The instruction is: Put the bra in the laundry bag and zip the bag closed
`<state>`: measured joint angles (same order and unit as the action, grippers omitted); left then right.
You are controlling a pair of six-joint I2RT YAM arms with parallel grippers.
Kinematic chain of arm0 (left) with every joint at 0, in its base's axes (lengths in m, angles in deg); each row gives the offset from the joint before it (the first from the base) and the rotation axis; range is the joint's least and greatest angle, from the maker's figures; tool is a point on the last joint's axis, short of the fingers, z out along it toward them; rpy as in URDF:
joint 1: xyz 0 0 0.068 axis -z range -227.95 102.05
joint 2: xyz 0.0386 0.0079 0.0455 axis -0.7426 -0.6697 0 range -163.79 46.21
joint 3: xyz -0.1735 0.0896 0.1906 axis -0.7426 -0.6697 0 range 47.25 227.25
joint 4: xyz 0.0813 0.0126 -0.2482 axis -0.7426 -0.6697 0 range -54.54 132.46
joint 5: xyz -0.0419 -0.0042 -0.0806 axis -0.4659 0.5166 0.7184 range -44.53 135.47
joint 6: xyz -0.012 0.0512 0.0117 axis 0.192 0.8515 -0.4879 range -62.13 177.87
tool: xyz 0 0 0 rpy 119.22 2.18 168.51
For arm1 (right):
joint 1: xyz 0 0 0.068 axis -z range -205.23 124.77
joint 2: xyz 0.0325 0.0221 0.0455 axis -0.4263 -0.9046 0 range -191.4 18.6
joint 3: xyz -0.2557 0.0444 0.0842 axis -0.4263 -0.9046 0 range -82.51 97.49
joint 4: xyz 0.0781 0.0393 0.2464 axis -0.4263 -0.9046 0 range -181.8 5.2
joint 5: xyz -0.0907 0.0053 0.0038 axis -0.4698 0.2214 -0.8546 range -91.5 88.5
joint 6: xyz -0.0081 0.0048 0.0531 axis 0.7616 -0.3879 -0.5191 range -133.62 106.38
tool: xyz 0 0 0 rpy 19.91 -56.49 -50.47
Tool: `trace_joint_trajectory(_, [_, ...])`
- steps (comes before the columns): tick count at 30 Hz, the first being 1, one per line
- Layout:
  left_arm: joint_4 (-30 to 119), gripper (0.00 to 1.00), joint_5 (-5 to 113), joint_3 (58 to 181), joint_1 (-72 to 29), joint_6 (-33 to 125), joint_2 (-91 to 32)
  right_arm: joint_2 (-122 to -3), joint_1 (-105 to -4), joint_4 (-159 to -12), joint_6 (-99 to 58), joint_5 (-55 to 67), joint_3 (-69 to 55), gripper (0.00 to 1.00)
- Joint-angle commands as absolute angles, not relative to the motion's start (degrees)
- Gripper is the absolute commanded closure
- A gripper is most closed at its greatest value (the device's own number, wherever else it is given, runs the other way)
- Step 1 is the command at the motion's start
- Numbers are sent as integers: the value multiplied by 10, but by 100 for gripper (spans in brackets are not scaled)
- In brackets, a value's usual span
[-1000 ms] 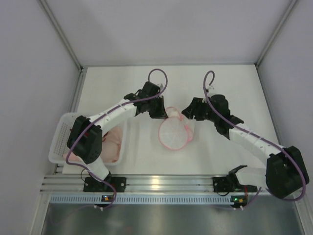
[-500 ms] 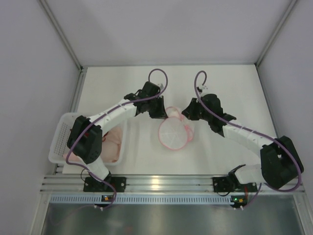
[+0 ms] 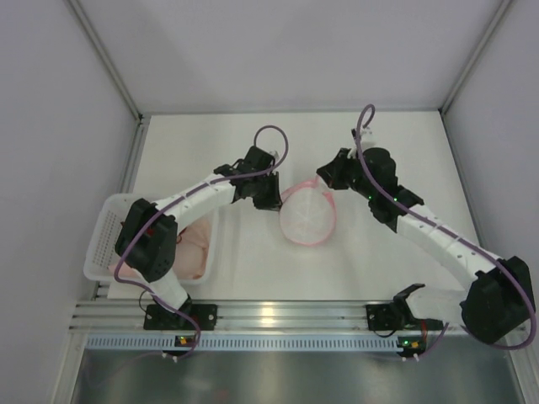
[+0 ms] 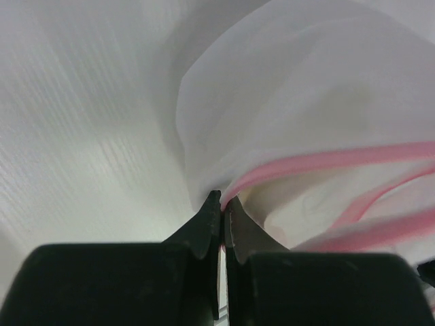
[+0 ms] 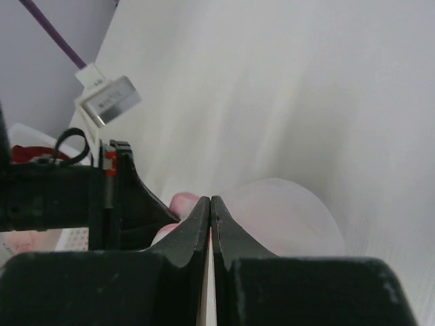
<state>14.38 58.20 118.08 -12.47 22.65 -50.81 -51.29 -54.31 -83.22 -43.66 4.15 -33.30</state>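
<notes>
The laundry bag (image 3: 307,217), a round white mesh pouch with a pink zip rim, lies mid-table between both arms. My left gripper (image 3: 271,200) is shut on its pink rim at the bag's left side; in the left wrist view the tips (image 4: 221,197) pinch the rim where it meets the mesh (image 4: 306,102). The bag's whitish inside shows between the pink rims. My right gripper (image 3: 322,179) is shut at the bag's far right rim, which stretches up to it. In the right wrist view its tips (image 5: 210,200) sit closed above the mesh dome (image 5: 292,210).
A white perforated basket (image 3: 105,236) stands at the left near edge, holding pale pink garments (image 3: 195,251) and something red (image 5: 27,153). Grey walls enclose the table on three sides. The arms' rail runs along the near edge.
The right gripper has shut and pulled toward the back. The bag's far rim is drawn up toward it and the bag has shifted slightly right. The left gripper keeps its grip.
</notes>
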Motion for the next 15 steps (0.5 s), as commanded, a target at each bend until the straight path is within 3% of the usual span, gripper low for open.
trace_joint_trajectory(1, [135, 100, 576, 1167, -127, 237, -472, -483, -542, -843, -437, 36, -293, 100])
trace_joint_trajectory(8, [135, 100, 589, 1140, -128, 236, -437, -458, -527, -908, -463, -12, -265, 100])
trace_joint_trajectory(15, [135, 99, 581, 1120, -108, 253, -416, -445, -513, -864, -529, -53, -267, 100])
